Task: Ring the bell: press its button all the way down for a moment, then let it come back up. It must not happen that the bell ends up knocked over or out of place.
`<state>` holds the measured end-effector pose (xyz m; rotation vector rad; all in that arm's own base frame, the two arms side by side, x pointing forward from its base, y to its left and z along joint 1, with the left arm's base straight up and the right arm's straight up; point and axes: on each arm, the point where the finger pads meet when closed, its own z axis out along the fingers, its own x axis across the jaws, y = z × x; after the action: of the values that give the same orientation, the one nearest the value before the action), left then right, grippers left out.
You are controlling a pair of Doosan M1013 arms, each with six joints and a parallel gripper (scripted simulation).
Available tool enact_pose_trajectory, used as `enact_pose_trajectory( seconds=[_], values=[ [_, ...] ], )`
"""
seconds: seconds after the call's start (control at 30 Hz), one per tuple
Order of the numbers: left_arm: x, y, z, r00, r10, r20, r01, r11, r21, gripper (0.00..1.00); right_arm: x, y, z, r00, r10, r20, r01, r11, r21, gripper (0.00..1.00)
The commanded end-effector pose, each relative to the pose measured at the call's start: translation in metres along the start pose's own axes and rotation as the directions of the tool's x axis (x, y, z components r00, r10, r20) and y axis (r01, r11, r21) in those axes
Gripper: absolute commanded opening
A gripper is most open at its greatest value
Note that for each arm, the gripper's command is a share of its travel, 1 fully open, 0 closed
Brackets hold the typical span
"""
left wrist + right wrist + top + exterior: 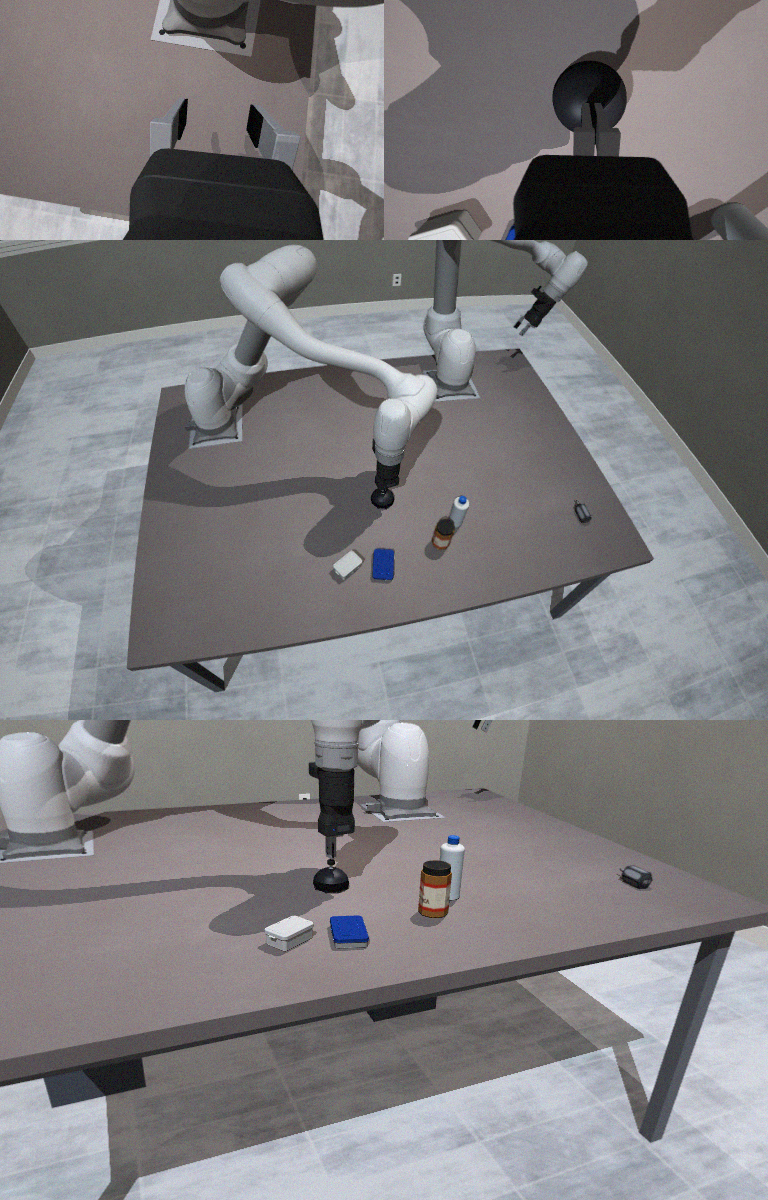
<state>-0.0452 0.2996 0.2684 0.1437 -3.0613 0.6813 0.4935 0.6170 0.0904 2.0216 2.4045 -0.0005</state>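
The bell [382, 499] [330, 880] [569, 95] stands upright on the surface [254, 602] [169, 991] [75, 100] [709, 115], and in the exterior view the right arm's end effector [383, 486] [330, 855] [594, 105] is right over it, fingertips at or just above the button [331, 862]. Its two fingers are together, with nothing between them, making a narrow blunt tip. From that tip the button lies straight down, and the bell's upright axis looks roughly in line with the fingers. In the right wrist view the fingertips cover the button, so whether they already touch it is probably not something to swear to.

The blue-topped box [383, 564] [348, 929] sits at about six o'clock from the bell in the top view, the brown jar [442, 534] [434, 889] near four.

The left arm's end effector [521, 328] [217, 122] is wide and empty, far off towards one o'clock; the right is clearly nearer. The press calls for a plumb downward push: any sideways lean could shift or tip the bell.
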Motion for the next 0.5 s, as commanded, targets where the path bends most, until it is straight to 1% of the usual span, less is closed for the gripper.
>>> enact_pose_trajectory(
  seconds=[0.0, 0.2, 0.47],
  values=[
    [0.0001, 0.0001, -0.0006, 1.000, 0.000, -0.001, 0.000, 1.000, -0.001, 1.00, 0.0005, 0.0005, 0.0007, 1.000, 0.000, -0.002, 0.000, 1.000, -0.001, 0.17],
    [0.0001, 0.0001, -0.0006, 1.000, 0.000, -0.001, 0.000, 1.000, -0.001, 1.00, 0.0005, 0.0005, 0.0069, 1.000, 0.000, -0.002, 0.000, 1.000, -0.001, 0.17],
    [0.0001, 0.0001, -0.0006, 1.000, 0.000, -0.001, 0.000, 1.000, -0.001, 1.00, 0.0005, 0.0005, 0.0075, 1.000, 0.000, -0.002, 0.000, 1.000, -0.001, 0.17]
  ],
)
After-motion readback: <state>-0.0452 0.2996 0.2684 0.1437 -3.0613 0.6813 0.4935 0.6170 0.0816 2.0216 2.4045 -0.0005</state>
